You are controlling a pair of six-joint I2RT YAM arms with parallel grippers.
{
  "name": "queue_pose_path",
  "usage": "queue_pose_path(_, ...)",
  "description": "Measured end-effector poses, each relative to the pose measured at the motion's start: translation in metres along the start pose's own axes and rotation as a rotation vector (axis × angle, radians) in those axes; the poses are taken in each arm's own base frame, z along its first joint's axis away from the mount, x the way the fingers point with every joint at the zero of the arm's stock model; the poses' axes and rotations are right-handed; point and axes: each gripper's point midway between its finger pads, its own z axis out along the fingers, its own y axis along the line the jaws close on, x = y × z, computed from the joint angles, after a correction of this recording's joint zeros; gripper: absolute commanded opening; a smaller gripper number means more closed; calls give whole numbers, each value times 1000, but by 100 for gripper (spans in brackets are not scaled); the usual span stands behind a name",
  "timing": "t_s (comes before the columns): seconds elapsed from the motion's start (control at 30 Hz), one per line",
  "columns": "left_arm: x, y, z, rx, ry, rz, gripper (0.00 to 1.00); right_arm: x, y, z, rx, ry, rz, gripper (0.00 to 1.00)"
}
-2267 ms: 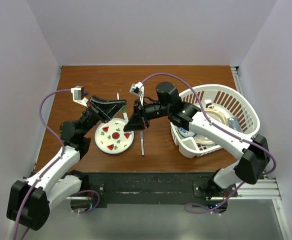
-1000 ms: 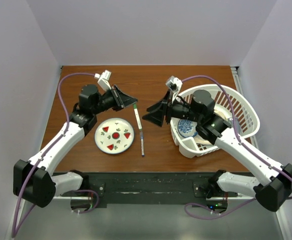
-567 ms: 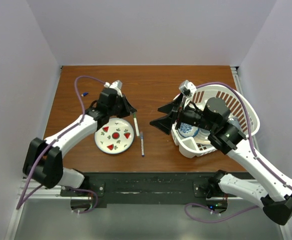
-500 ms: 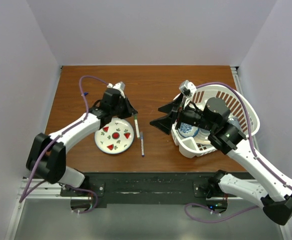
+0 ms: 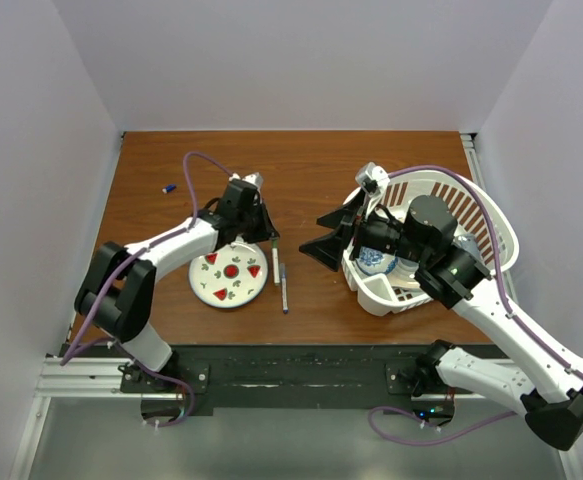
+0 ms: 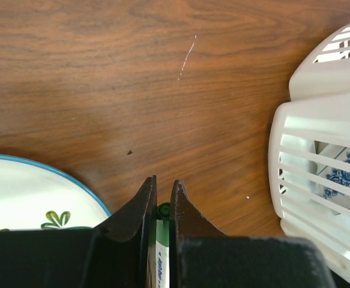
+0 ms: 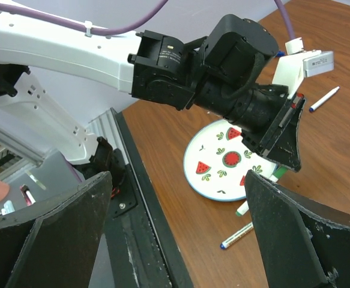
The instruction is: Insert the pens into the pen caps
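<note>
My left gripper (image 5: 270, 238) (image 6: 162, 183) is shut on a white pen (image 5: 275, 258) (image 6: 161, 264). The pen's green end (image 6: 161, 210) shows between the jaw tips, low beside the plate's right rim. A second pen (image 5: 283, 290) (image 7: 238, 236) with a blue tip lies on the table just below it. A third pen (image 7: 323, 99) lies beyond the left arm in the right wrist view. One small blue pen cap (image 5: 169, 187) rests at the far left. My right gripper (image 5: 323, 236) (image 7: 178, 175) hangs open and holds nothing, in front of the basket.
The round white plate (image 5: 211, 290) (image 7: 214, 174) (image 6: 30, 192) with watermelon marks sits left of the pens. A white laundry basket (image 5: 491, 215) (image 6: 319, 120) holding dishes fills the right side. The black rail (image 7: 138, 240) runs along the near table edge.
The left arm has swung down and right, carrying the pen to the plate's right rim. The right gripper has opened wider and drawn back toward the basket.
</note>
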Motion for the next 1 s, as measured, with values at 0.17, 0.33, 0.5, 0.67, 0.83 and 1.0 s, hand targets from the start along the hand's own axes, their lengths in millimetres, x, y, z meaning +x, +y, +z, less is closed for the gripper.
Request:
queue_pose_path(0.17,16,7,11,-27,38,9,0,2,-1,0,1,3,2,96)
queue_pose_path(0.33,31,21,19,-78,72,10,0,1,0,0,-3,1,0,96)
queue_pose_path(0.5,35,28,25,-102,82,9,16,4,-1,1,-4,4,1,96)
queue_pose_path(0.67,43,37,32,-129,107,5,24,5,-1,1,-3,5,2,96)
queue_pose_path(0.83,39,39,34,-156,103,9,31,5,-1,1,-3,4,2,96)
queue_pose_path(1.0,28,36,39,-172,92,26,40,4,-1,1,-4,3,0,96)
